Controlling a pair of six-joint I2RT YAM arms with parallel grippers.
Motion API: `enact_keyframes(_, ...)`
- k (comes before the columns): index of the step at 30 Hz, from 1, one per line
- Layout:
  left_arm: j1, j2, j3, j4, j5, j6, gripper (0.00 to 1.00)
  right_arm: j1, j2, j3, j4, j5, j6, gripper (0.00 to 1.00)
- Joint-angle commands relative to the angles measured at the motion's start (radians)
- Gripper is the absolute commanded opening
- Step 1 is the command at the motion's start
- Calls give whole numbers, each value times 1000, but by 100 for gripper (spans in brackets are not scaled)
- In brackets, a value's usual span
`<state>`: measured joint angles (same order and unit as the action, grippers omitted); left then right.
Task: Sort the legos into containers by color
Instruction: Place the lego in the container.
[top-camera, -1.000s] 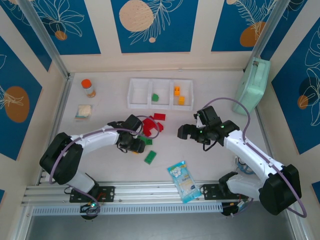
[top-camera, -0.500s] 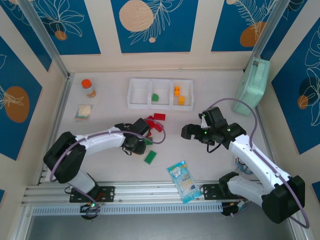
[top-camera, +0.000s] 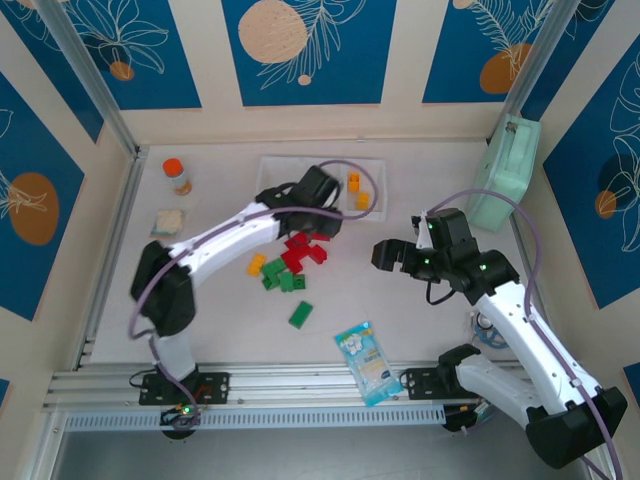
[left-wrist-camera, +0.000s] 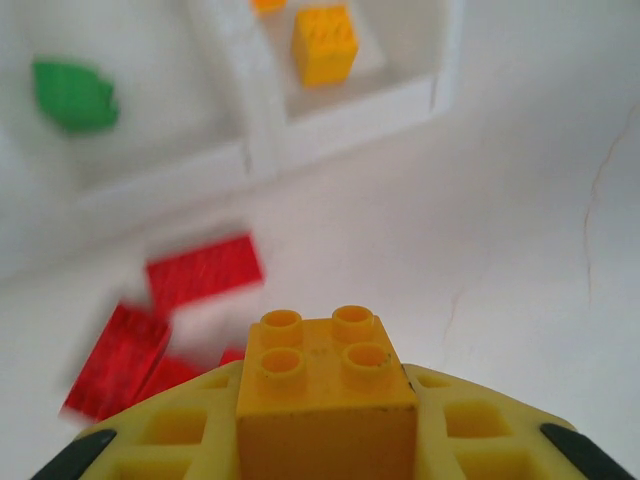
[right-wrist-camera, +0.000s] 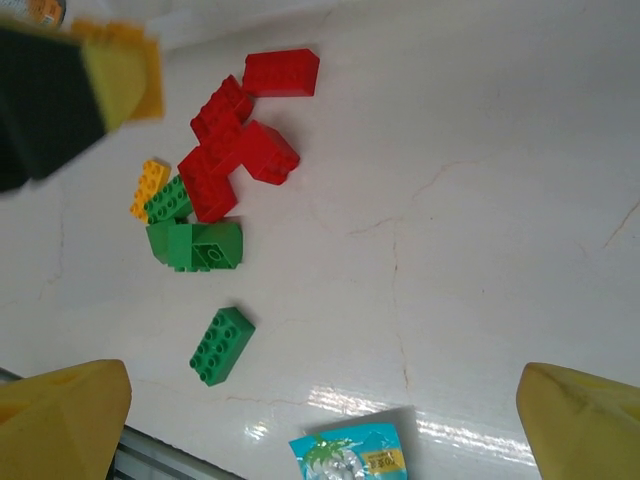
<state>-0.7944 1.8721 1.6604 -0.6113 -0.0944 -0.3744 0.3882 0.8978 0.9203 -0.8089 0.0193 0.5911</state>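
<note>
Left fingers (left-wrist-camera: 170, 435) clamped on a yellow brick (left-wrist-camera: 325, 385), hovering by the containers (top-camera: 268, 190), upper centre. Right fingers (right-wrist-camera: 60, 415) spread wide, empty. Loose legos (top-camera: 290, 262) mid-frame on the counter (top-camera: 230, 320). Risk: releasing short of the yellow bin (left-wrist-camera: 425, 60), so the brick bounces onto the counter or lands among the green.

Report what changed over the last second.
The left claw left the brick pile and swung up to the tray, shut on a yellow brick. The right claw, open, drifted slightly right. The tray, snack packet and lone green brick stayed put.
</note>
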Motion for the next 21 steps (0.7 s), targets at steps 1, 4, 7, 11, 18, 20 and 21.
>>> enact_keyframes(1,1,155,184,-60,2,32,28,-6,-51,17,-56,-3,-13,99)
enact_keyframes(4,10,255,283,33,-13,29,28,-12,-74,11,-78,-1,-29,99)
enact_keyframes(7,35,366,426,48,-8,18,28,-21,-60,45,-143,8,-74,99)
enact_keyframes(11,61,441,485,178,33,8,28,-25,-95,72,-169,0,-96,99)
enact_keyframes(18,108,595,651,315,95,-73,35,-28,-124,107,-234,11,-120,99)
enact_keyframes(20,109,634,699,339,93,-79,41,-29,-115,120,-260,28,-136,99)
enact_keyframes(21,110,645,700,375,93,-92,43,-32,-112,125,-269,27,-138,99)
